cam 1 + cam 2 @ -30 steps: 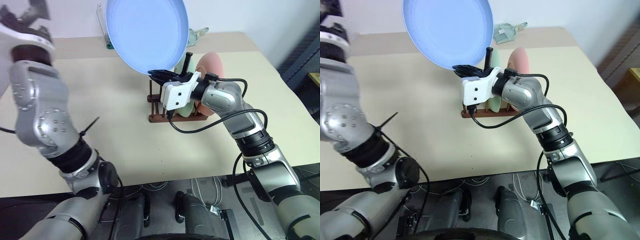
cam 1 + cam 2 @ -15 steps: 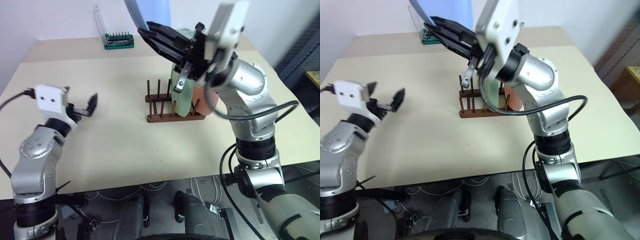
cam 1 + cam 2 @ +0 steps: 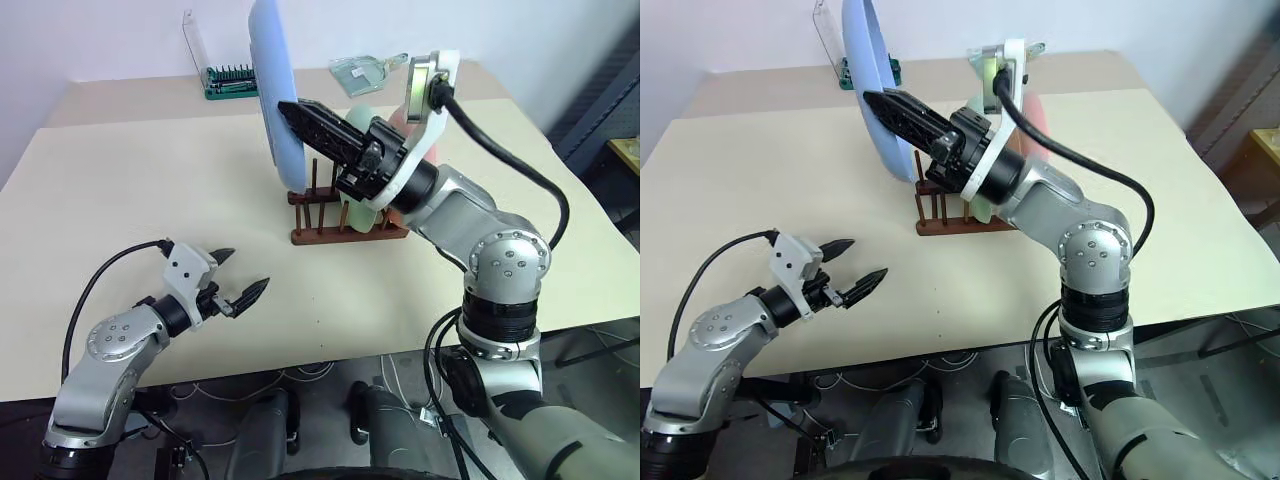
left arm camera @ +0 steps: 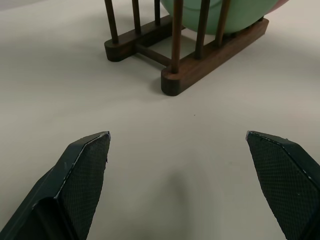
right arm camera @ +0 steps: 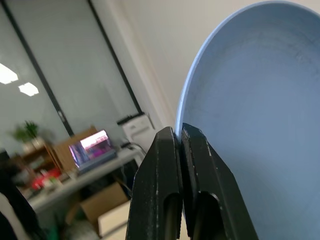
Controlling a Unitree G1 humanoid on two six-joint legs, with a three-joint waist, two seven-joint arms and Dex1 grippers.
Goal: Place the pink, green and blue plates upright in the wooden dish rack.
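Left eye view: the right gripper clamps the rim of the matte blue plate, held on edge above the wooden dish rack, where the green plate stands.

Left wrist view: the left gripper hangs spread wide, near the rack's round dark pegs.

Right wrist view: fingers pinch the smooth blue rim.

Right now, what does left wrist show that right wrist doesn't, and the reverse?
Left wrist: the open left gripper above the bare table, facing the wooden dish rack with the green plate standing between its pegs.

Right wrist: the right gripper shut on the blue plate at its rim, with a room behind.

Shared: nothing but each arm's own black fingers.
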